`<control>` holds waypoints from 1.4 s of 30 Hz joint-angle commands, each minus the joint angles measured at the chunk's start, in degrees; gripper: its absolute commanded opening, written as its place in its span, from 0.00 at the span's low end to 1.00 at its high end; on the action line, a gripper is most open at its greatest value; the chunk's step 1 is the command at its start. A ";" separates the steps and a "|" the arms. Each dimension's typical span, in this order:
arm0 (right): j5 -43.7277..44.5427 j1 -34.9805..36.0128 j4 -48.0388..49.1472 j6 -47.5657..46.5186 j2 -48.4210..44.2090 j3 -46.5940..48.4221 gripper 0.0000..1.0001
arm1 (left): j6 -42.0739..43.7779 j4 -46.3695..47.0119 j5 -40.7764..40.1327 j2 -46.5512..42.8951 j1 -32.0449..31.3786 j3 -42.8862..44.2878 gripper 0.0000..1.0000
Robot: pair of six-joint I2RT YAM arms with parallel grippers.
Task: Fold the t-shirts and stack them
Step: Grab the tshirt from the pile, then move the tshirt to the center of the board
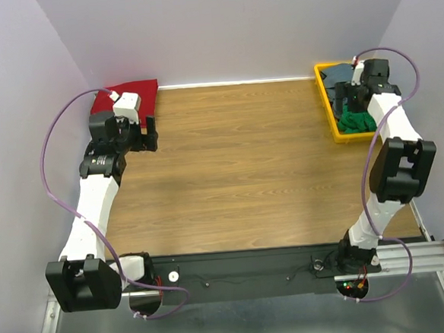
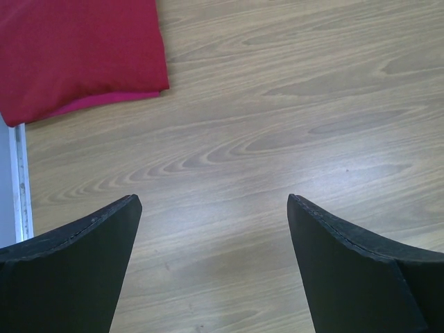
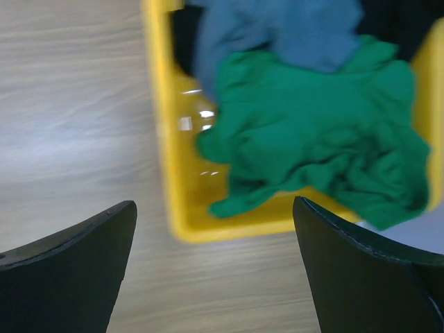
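Both arms reach toward the far corners of the table (image 1: 245, 172). Your left gripper (image 2: 211, 201) hangs over bare wood with its jaws spread wide and empty. It is just beside the dark red t-shirt (image 2: 76, 55), which lies folded flat in the far-left corner. Your right gripper (image 3: 215, 205), also parted and holding nothing, hovers at the near rim of the yellow tray (image 3: 173, 208) in the far-right corner. There the green t-shirt (image 3: 312, 139) lies crumpled, touching a slate-blue t-shirt (image 3: 277, 35), and one green fold appears to drape over the rim. A pinch set too low may strike or catch the tray wall and drag the tray. A pinch set too deep may gather both shirts at once. On the left, a careless sweep could disturb the red fold or push it against the table's side edge. Walls close in on the left, back and right. Your open room is the broad wooden middle between the arms.
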 commanded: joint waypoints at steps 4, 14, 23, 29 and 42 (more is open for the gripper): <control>6.05 -5.75 -0.87 -4.04 11.08 10.90 1.00 | -1.37 2.73 2.06 -1.97 -0.13 1.72 0.99; 4.65 -6.73 -0.96 -3.25 23.32 15.22 1.00 | -1.80 0.10 1.53 0.84 -0.22 3.91 0.99; 1.32 -7.25 -2.53 -3.43 11.14 9.41 0.12 | -1.89 0.01 1.97 0.93 -0.22 5.40 0.99; -3.95 -7.25 -7.80 -5.01 1.44 13.62 0.01 | -2.16 -0.25 3.03 1.63 -0.22 7.78 0.98; -28.76 8.80 -23.71 -20.19 -3.75 22.44 0.01 | -1.81 3.35 10.83 -1.35 -0.22 9.71 0.99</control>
